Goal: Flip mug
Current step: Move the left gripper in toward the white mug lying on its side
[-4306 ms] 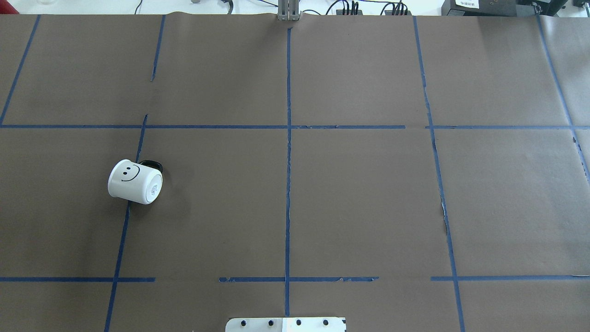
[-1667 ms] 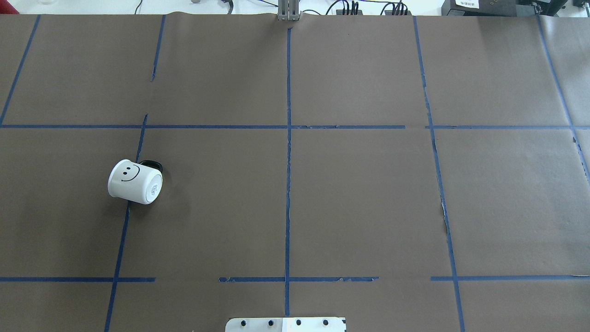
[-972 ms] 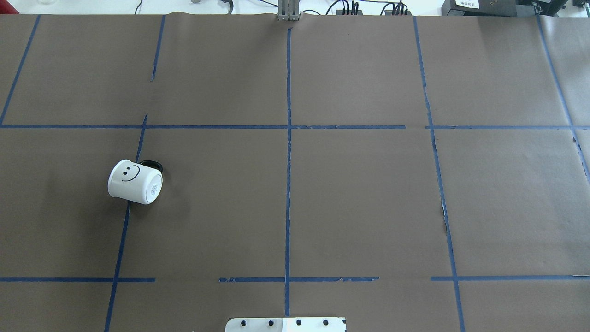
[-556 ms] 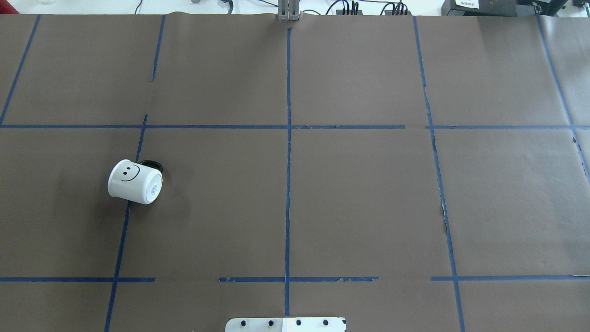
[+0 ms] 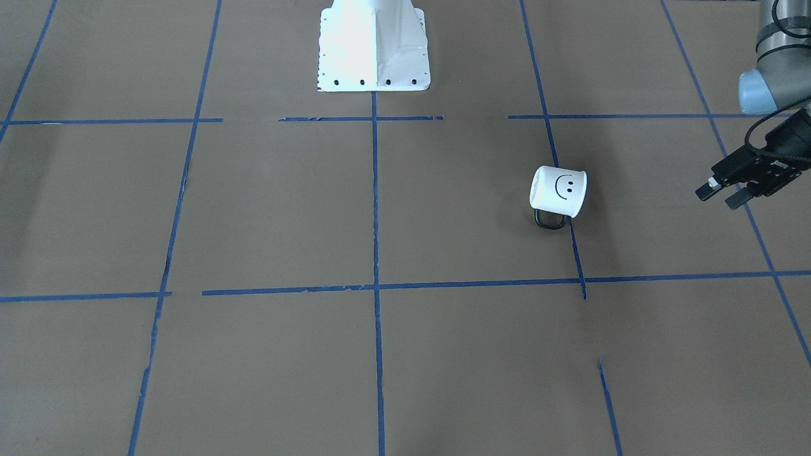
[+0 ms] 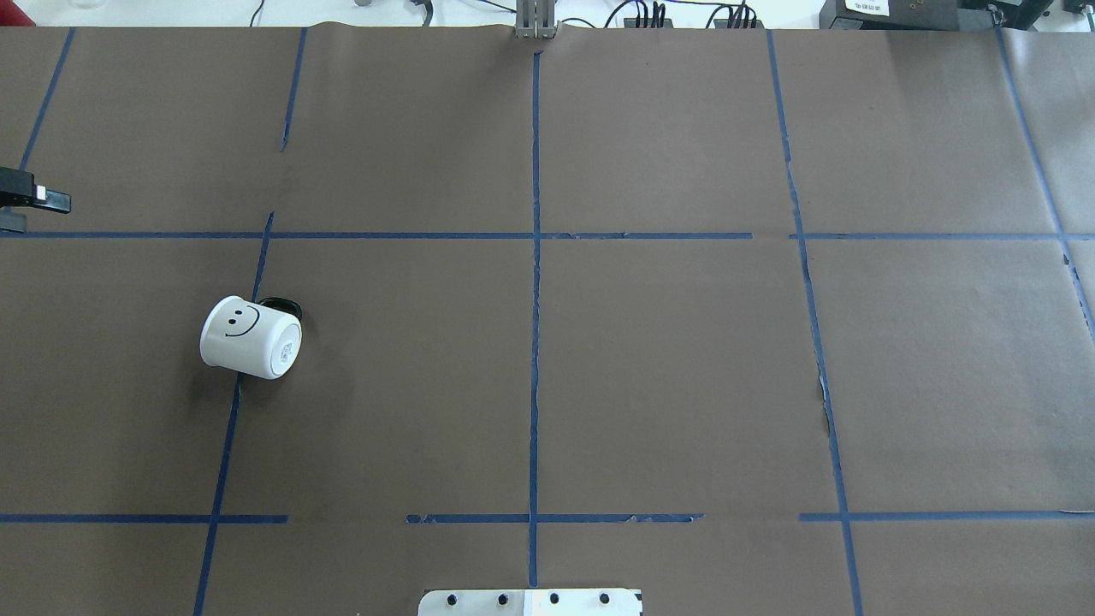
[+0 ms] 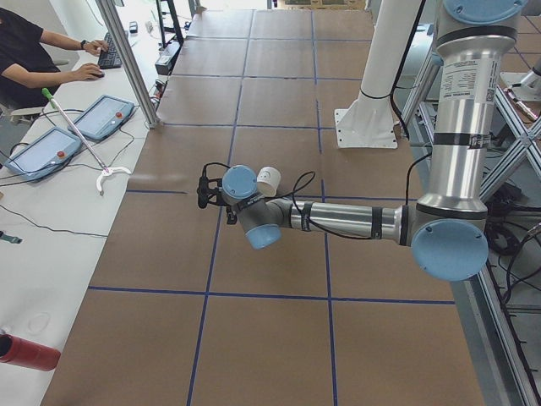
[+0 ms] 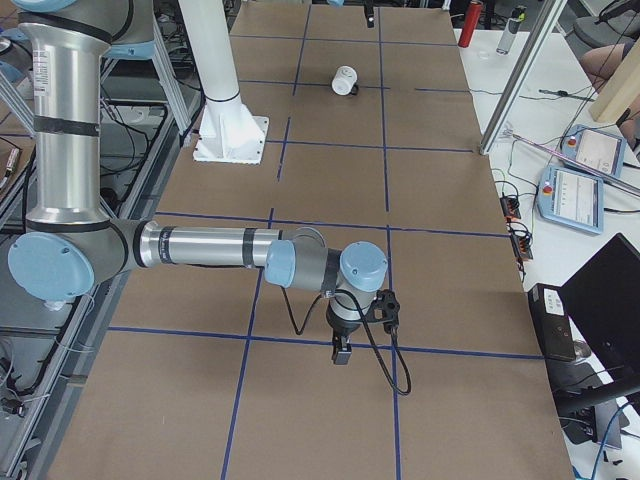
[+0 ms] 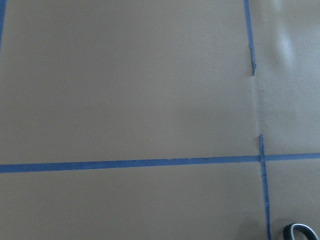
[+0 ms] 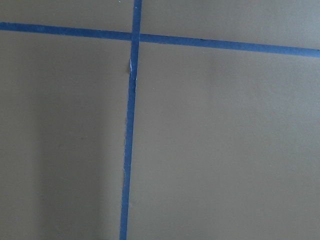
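Since the small white smiley-faced enamel mug [image 6: 248, 338] lies sideways, the left arm [image 5: 774, 63] hangs near, jaws released; right jaws: released too

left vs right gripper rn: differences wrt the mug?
Left gripper is on the table half with the mug; right gripper is at the opposite end, far from it. Left gripper's jaws stand open in the front view; right gripper shows only in a side view, its jaws open too. Shared: neither touches the mug, which lies on its side.
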